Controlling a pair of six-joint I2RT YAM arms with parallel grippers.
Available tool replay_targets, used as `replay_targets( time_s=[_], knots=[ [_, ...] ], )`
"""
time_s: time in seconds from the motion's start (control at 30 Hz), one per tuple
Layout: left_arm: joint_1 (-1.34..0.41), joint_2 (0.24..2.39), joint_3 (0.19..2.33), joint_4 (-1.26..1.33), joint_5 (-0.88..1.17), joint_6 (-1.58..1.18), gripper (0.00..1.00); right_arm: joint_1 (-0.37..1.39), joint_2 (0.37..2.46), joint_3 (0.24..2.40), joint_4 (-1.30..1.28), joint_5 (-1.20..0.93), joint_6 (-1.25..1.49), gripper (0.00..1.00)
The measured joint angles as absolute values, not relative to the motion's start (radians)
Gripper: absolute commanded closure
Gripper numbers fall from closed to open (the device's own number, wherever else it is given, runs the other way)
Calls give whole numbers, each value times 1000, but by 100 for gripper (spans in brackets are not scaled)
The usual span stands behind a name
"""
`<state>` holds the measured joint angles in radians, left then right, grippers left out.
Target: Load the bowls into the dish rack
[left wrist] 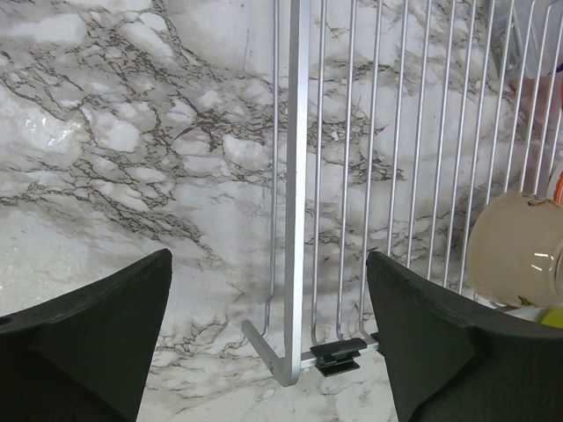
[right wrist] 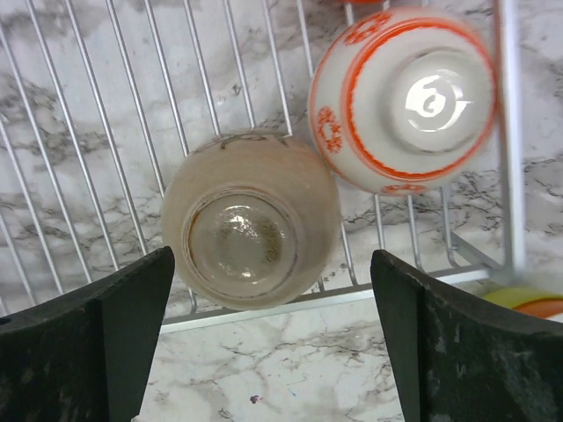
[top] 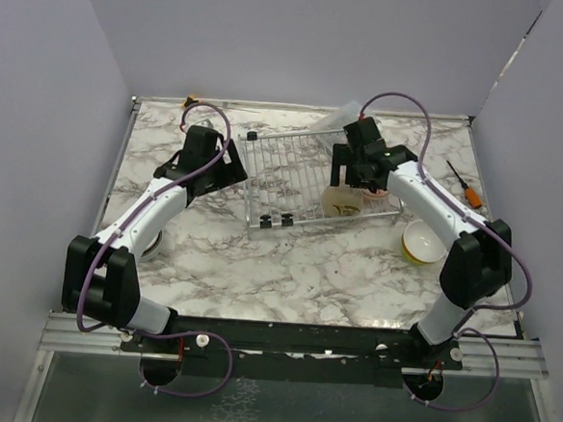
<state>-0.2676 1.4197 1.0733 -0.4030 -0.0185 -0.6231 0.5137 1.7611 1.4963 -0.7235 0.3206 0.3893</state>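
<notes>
Now, right fingers (right wrist: pixel 97 343): apart above upturned beige bowl (right wrist: pixel 246 233) on rack (right wrist: pixel 508 132); drop-off likely done.
Left fingers (left wrist: pixel 88 343): apart, empty.
Loose bowl (top: pixel 422 242): lower right, on worktop (top: pixel 287 269); fetch next.

Robot lab booth: plain lavender walls (top: pixel 37 107), marble tabletop (top: pixel 287 269).

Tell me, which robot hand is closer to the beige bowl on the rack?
Right. The right gripper hangs directly over the beige bowl; the left gripper is over the dish rack's opposite end.
</notes>
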Motion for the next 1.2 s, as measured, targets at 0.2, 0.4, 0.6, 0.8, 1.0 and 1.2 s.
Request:
replay_targets(
  time_s=[0.2, 0.4, 0.6, 0.8, 1.0, 1.2],
  knots=[
    [-268, 1420, 1127, -433, -19, -601, 6, 425, 1560, 1450, -728, 311, 467, 7],
    [-268, 1420, 1165, -456, -19, -585, 6, 301, 1394, 1296, -775, 355, 622, 20],
    [-268, 1427, 1169, -459, -19, -583, 6, 214, 1367, 1091, -828, 339, 707, 37],
    [-268, 1441, 1171, -459, -19, -583, 6, 214, 1380, 1053, -857, 332, 732, 43],
    [-268, 1444, 1171, -459, -19, -583, 6, 214, 1413, 1004, -854, 332, 733, 51],
    [-268, 1447, 1171, -459, -19, -583, 6, 214, 1440, 1001, -843, 353, 719, 74]
  ],
)
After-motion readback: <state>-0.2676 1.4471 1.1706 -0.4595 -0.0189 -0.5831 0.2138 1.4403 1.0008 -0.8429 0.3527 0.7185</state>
